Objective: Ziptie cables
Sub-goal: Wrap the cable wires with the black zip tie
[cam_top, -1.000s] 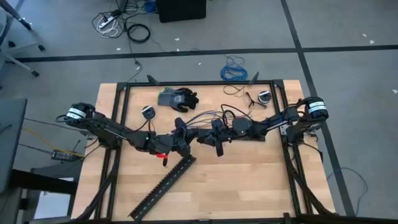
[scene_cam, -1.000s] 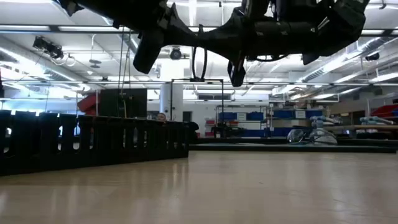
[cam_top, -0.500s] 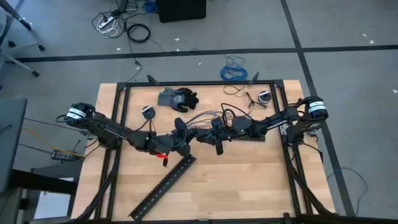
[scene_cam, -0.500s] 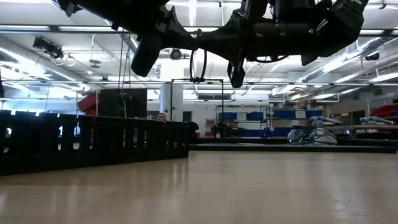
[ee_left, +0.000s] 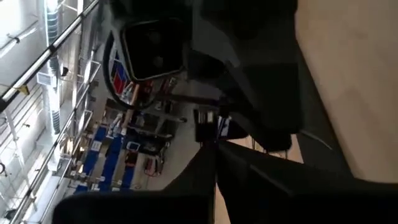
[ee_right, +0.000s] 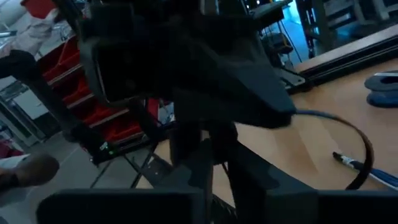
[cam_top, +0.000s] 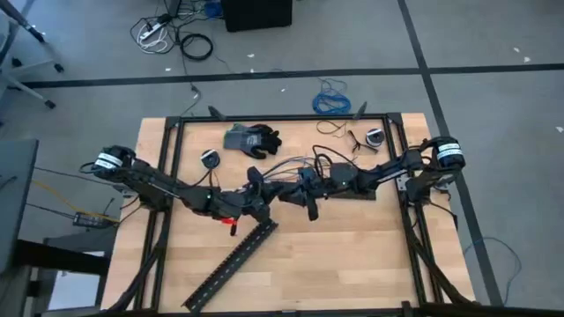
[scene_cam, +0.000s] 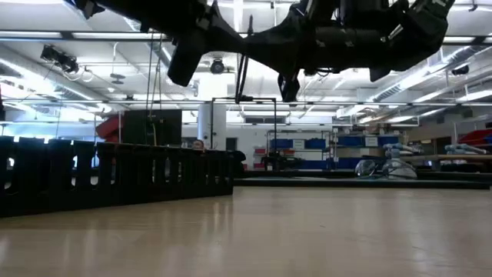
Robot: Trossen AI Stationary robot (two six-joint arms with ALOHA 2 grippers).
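Both hands meet mid-tabletop, raised: left hand (cam_top: 256,195) and right hand (cam_top: 304,189); grip states cannot be told. Cables (cam_top: 284,165) need bunching tightly before cinching.

— Can we read any writing in these views?
— No, we find no text, number or brand that can be made out. The label-like things include white bands on both arms and pale signs on the shelving, and their marks are too blurred for us to read.
— And in the room behind the table?
— We see blue shelving (scene_cam: 306,143) in the low view, but nothing on it is legible to us.
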